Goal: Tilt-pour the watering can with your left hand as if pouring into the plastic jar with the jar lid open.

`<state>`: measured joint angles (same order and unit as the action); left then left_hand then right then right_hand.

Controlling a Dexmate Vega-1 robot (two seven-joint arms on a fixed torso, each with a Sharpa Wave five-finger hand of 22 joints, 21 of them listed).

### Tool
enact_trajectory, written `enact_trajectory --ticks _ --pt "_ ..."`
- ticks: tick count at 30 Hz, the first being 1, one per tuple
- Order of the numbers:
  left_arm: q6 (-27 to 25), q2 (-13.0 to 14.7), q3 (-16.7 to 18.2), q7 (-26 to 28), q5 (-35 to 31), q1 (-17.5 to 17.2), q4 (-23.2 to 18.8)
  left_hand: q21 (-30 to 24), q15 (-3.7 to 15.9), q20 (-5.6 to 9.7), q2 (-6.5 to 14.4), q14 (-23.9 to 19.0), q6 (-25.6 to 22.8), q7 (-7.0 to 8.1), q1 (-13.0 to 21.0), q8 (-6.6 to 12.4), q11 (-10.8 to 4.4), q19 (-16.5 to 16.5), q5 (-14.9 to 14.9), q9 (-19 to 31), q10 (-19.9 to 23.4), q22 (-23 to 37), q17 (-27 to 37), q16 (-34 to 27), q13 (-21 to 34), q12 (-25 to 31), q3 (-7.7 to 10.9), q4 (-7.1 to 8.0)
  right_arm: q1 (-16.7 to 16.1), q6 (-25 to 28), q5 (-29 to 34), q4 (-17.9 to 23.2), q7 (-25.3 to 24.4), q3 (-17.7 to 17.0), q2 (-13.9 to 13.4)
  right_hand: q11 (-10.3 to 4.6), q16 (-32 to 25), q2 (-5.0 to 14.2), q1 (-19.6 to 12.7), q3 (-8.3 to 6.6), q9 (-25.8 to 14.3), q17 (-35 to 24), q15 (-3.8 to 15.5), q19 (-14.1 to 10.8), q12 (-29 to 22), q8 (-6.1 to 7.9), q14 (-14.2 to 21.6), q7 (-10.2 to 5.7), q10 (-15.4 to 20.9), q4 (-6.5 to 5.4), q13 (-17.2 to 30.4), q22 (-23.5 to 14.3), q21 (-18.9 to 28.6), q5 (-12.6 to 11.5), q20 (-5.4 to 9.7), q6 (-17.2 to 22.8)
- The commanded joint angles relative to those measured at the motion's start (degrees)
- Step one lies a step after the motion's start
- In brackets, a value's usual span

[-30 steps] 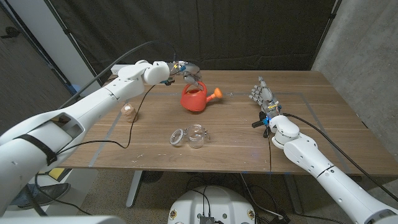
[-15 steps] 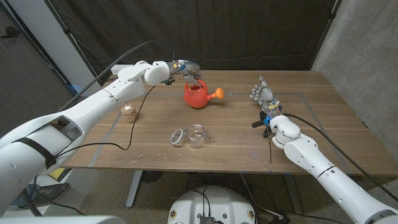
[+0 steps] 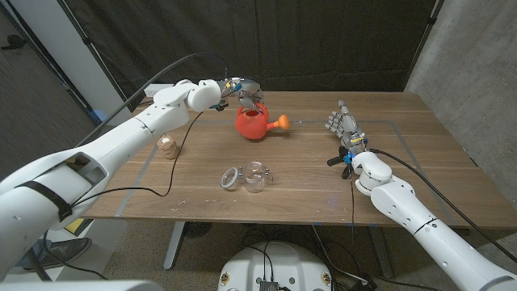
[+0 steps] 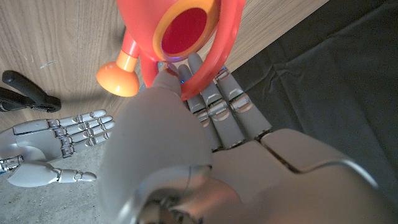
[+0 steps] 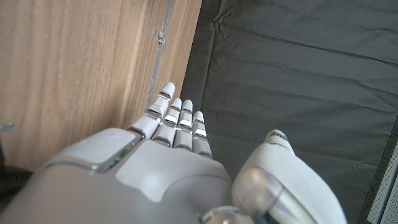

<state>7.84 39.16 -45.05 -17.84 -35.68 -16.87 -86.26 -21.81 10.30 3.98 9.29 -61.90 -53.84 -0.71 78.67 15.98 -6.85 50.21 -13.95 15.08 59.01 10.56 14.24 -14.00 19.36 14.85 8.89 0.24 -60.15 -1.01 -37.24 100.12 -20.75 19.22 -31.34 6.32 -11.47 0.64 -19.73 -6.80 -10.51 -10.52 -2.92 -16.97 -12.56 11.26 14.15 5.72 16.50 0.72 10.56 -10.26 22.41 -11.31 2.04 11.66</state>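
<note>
The red watering can (image 3: 255, 123) with its orange spout (image 3: 280, 123) hangs a little above the table at the back middle, spout toward the robot's right. My left hand (image 3: 243, 91) grips its red handle (image 4: 214, 56) from above; in the left wrist view the fingers (image 4: 211, 99) pass through the handle loop. The clear plastic jar (image 3: 256, 178) stands nearer the front middle, its lid (image 3: 231, 176) swung open beside it. My right hand (image 3: 342, 124) stands at the right of the table with fingers straight and apart, holding nothing; it also shows as the right hand (image 4: 56, 134) in the left wrist view.
A small brown-filled jar (image 3: 168, 147) stands at the left of the table. A black cable (image 3: 166, 174) trails across the left side. A black clamp (image 3: 338, 159) lies by my right wrist. The table's far edge (image 3: 323, 93) meets a dark curtain.
The left hand has lifted the watering can off the table and shifted it slightly; the can now hangs a little higher. The right hand has stayed put.
</note>
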Motion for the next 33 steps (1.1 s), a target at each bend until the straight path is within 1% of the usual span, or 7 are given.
enact_trajectory --ticks 1,8,15,25,29,30,33 --pt "-0.3 -0.7 0.2 -0.3 1.1 -0.1 -0.6 0.2 0.24 -0.10 1.6 -0.1 -2.0 -2.17 2.1 0.73 0.48 -0.5 0.3 0.7 -0.1 0.2 1.3 -0.8 1.8 0.8 1.05 0.22 -1.5 -1.0 -0.6 0.8 0.0 -0.8 -0.4 0.04 0.1 0.63 -0.2 -0.13 -0.3 -0.3 0.05 -0.7 0.1 0.00 0.7 -0.22 0.6 0.26 0.1 -0.2 -0.2 0.3 -0.05 0.1" --pt "-0.9 -0.8 0.5 0.1 1.6 -0.6 -1.6 0.1 0.20 -0.17 1.4 -0.1 -1.7 -2.34 2.4 1.12 0.52 -0.7 0.7 1.2 -0.1 0.3 2.4 -1.3 3.6 1.5 1.78 0.47 -2.2 -1.3 -0.8 1.1 0.1 -1.2 -0.8 0.03 0.1 0.65 -0.1 -0.08 -0.3 -0.3 0.05 -0.9 0.2 -0.01 0.8 -0.29 0.6 0.25 0.1 -0.2 -0.3 0.3 0.03 0.1" --pt "-2.4 0.1 1.9 2.1 1.5 -2.1 -4.5 -0.1 0.23 -0.21 1.5 0.0 -1.4 -2.48 2.7 1.48 0.62 -0.9 0.9 1.9 -0.4 0.4 3.8 -1.8 5.7 2.3 2.60 0.74 -2.8 -1.7 -1.1 1.6 0.4 -1.8 -1.3 0.00 0.1 0.68 0.0 -0.05 -0.3 -0.3 0.13 -1.1 0.1 -0.01 1.0 -0.36 0.6 0.25 0.1 -0.2 -0.4 0.3 0.07 0.1" --pt "-4.6 3.4 5.0 2.8 1.8 -5.0 -10.8 -0.1 0.14 -0.28 1.4 0.5 -1.0 -2.16 2.8 2.02 0.34 -1.5 1.3 2.8 -0.7 0.4 5.4 -2.0 8.1 3.3 3.44 1.18 -3.5 -2.1 -1.3 2.2 0.4 -2.4 -1.9 -0.08 0.0 0.73 0.1 0.00 -0.3 -0.3 0.16 -1.6 0.2 0.02 1.3 -0.41 0.6 0.26 0.1 -0.2 -0.4 0.3 0.07 0.2" --pt "-5.7 5.6 7.3 3.0 2.4 -7.1 -15.1 -0.2 0.21 -0.39 1.3 0.5 -1.0 -2.19 2.9 2.25 0.45 -1.5 1.4 3.1 -0.8 0.4 5.9 -2.2 8.9 3.7 3.71 1.31 -3.7 -2.5 -1.4 2.1 0.6 -2.6 -1.8 -0.10 0.0 0.74 0.1 0.02 -0.3 -0.3 0.17 -1.8 0.1 0.05 1.4 -0.42 0.8 0.26 0.1 -0.2 -0.4 0.3 0.09 0.3" --pt "-5.7 5.5 7.3 3.0 2.4 -7.1 -15.1 -0.2 0.21 -0.39 1.3 0.5 -1.0 -2.17 2.9 2.26 0.46 -1.5 1.4 3.1 -0.8 0.4 6.0 -2.2 9.0 3.7 3.73 1.32 -3.7 -2.5 -1.4 2.1 0.6 -2.6 -1.8 -0.06 0.0 0.75 0.1 0.02 -0.3 -0.3 0.16 -1.8 0.1 0.06 1.4 -0.40 0.8 0.26 0.1 -0.2 -0.4 0.3 0.10 0.4" --pt "-6.5 7.2 9.6 4.2 3.6 -9.5 -18.0 -0.3 0.16 -0.32 1.2 0.6 -0.9 -2.10 2.9 2.42 0.48 -1.5 1.5 3.3 -0.7 0.4 6.3 -2.2 9.6 4.0 3.92 1.41 -3.6 -3.0 -1.5 1.5 1.0 -2.5 -1.6 0.08 -0.1 0.76 0.1 0.03 -0.3 -0.4 0.21 -1.9 0.1 0.08 1.5 -0.40 0.9 0.26 0.1 -0.2 -0.4 0.3 0.08 0.4"
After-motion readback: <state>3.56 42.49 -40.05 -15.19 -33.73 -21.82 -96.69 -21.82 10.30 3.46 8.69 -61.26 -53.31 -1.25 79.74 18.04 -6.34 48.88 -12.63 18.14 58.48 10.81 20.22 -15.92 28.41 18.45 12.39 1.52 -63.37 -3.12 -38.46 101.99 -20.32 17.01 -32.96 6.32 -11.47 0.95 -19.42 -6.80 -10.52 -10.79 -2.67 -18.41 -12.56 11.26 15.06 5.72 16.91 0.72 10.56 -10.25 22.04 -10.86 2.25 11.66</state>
